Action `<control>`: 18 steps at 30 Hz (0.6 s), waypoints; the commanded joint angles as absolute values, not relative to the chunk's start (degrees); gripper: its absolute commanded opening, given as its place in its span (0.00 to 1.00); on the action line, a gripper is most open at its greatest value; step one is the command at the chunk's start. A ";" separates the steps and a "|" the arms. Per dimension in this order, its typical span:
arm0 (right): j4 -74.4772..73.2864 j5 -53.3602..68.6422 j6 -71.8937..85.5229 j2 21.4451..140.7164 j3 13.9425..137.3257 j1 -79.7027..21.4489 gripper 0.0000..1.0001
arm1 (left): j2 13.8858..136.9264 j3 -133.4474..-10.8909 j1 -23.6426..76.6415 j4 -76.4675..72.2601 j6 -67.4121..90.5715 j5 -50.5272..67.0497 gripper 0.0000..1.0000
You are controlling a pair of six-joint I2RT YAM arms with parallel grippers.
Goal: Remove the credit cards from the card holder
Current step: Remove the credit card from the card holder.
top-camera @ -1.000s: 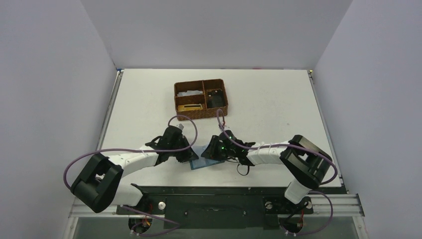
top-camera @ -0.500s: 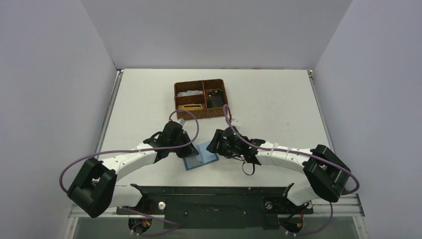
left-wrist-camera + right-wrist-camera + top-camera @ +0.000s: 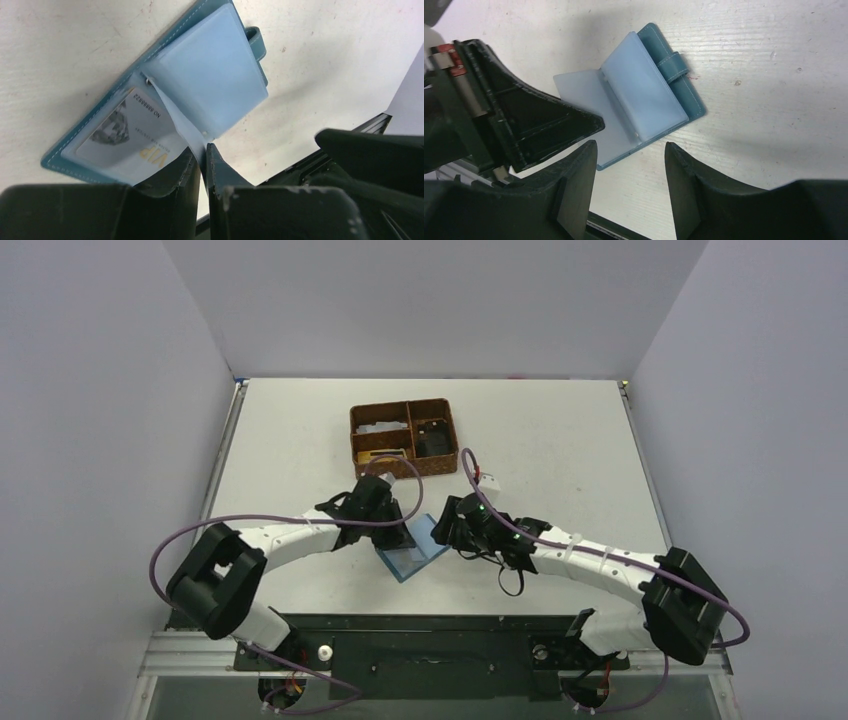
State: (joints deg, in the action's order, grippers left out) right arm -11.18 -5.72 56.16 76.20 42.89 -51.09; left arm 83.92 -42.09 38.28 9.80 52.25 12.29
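The teal card holder (image 3: 415,552) lies open on the table between both grippers, its snap tab (image 3: 672,65) at the far edge. Inside are translucent grey-blue sleeves (image 3: 215,75). One sleeve shows a pale card (image 3: 125,140) printed "VIP" in gold. My left gripper (image 3: 204,150) is shut on the edge of a thin sleeve leaf, which stands up from the spine. My right gripper (image 3: 629,150) hangs open just beside the holder's near corner, with only bare table between its fingers. No card lies outside the holder.
A brown woven basket (image 3: 403,440) with compartments holding small items stands farther back on the white table. The black rail along the table's near edge (image 3: 430,625) runs just in front of the card holder.
Both grippers and the card holder have shifted away from the near edge and slightly right. The right gripper has opened and let go. The holder now lies turned, with its sleeves spread.
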 commanded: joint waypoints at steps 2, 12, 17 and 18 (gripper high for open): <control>-13.59 -9.02 55.20 72.24 42.90 -51.05 0.49 | 89.08 -47.14 39.34 5.56 51.16 12.88 0.08; -16.59 -10.98 54.94 68.17 42.13 -50.83 0.49 | 94.01 -51.68 40.59 4.48 51.31 12.19 0.16; -17.40 -11.41 54.85 67.13 41.96 -50.89 0.49 | 95.75 -54.20 40.69 5.00 50.42 11.48 0.30; -17.49 -11.53 54.85 66.95 41.94 -50.89 0.49 | 96.43 -54.57 40.65 5.09 50.30 11.45 0.35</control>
